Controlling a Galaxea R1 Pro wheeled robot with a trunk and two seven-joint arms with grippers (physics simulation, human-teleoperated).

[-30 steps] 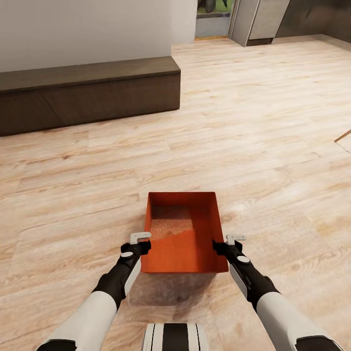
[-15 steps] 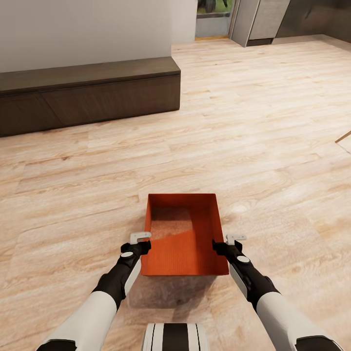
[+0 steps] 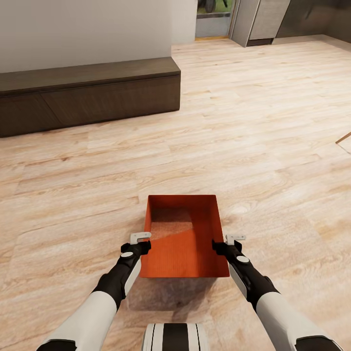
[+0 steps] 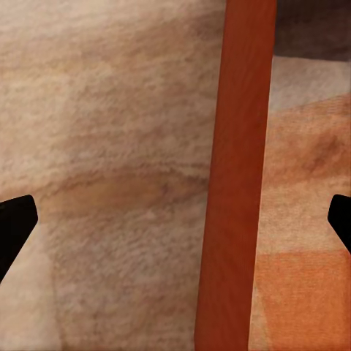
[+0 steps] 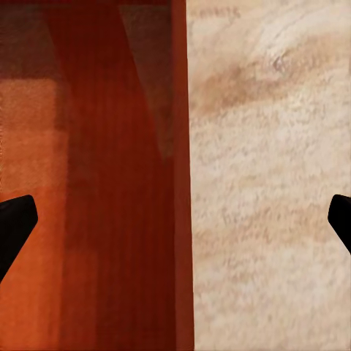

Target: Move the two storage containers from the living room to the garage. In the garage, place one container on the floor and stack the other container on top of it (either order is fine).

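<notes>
One orange-red storage container (image 3: 183,234) sits low in front of me over the living room's light wood plank floor (image 3: 253,122), open top up, with a dark shadow under its near end. My left gripper (image 3: 141,240) is at its left long wall and my right gripper (image 3: 229,241) at its right long wall. In the left wrist view the thin red wall (image 4: 234,175) runs between the wide-apart black fingertips (image 4: 14,223). The right wrist view shows the other wall (image 5: 181,183) between the spread fingertips (image 5: 14,219). Both grippers are open, straddling the walls.
A long low dark wood cabinet (image 3: 87,92) stands against the pale wall at the back left. A doorway (image 3: 212,19) and grey cupboards (image 3: 265,19) lie at the far end. A wooden edge (image 3: 343,136) pokes in at the right. Open plank floor spreads ahead and to the right.
The container has shifted slightly toward me in the head view, its near edge lower in the picture. Both grippers stay where they were.
</notes>
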